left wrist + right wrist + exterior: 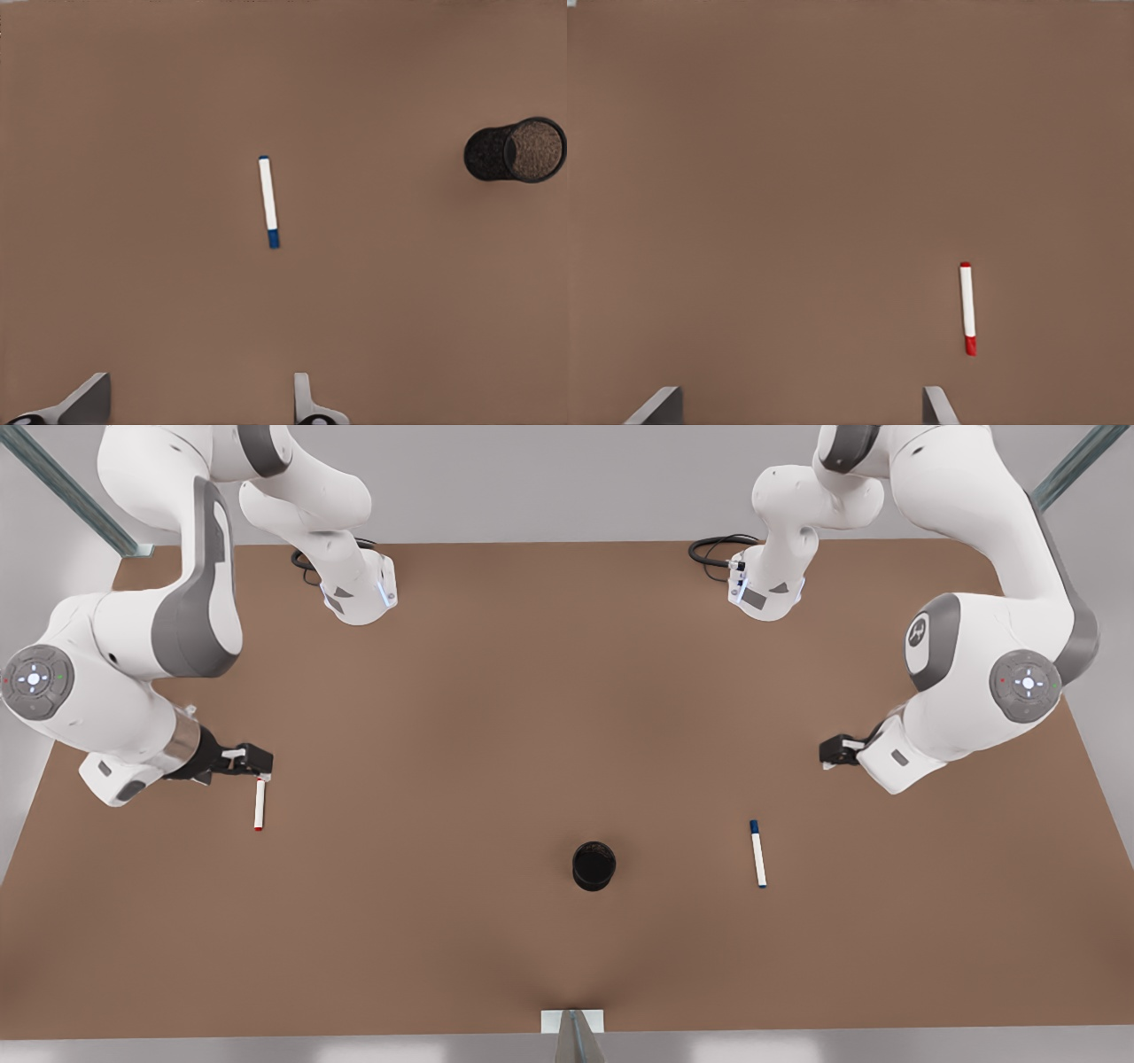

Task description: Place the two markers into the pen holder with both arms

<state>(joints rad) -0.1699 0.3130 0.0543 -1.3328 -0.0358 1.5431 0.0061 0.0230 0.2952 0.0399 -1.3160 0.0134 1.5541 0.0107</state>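
- Front view, starting at its left: the right gripper [251, 762] is hanging above the table [496, 717], close over the upper end of the red marker [260, 804]. It is holding nothing.
- Right wrist view is showing two grey fingertips [658, 405] standing wide apart, so this gripper is open; the red marker [967, 308] is lying flat on the brown surface, off to one side of the gap between the fingers and not touched by either.
- In the front view the red marker is lying almost straight up and down the picture, alone on the table, well apart from the holder [594, 865].
- Near the middle, toward the front edge, the black holder is standing upright with its mouth open upward. Both markers are lying outside it.
- Further toward the front view's right, the blue marker [757, 854] is lying flat, slightly tilted, with its blue cap at the far end. It is nearer the holder than the red one is, but not touching it.
- Left wrist view is showing the blue marker [268, 202] lying well ahead of the spread fingertips [306, 400], with the holder [516, 150] off to the side.
- At the front view's right, the left gripper [835, 752] is hanging above the table, apart from the blue marker. Its fingers are wide open and holding nothing.
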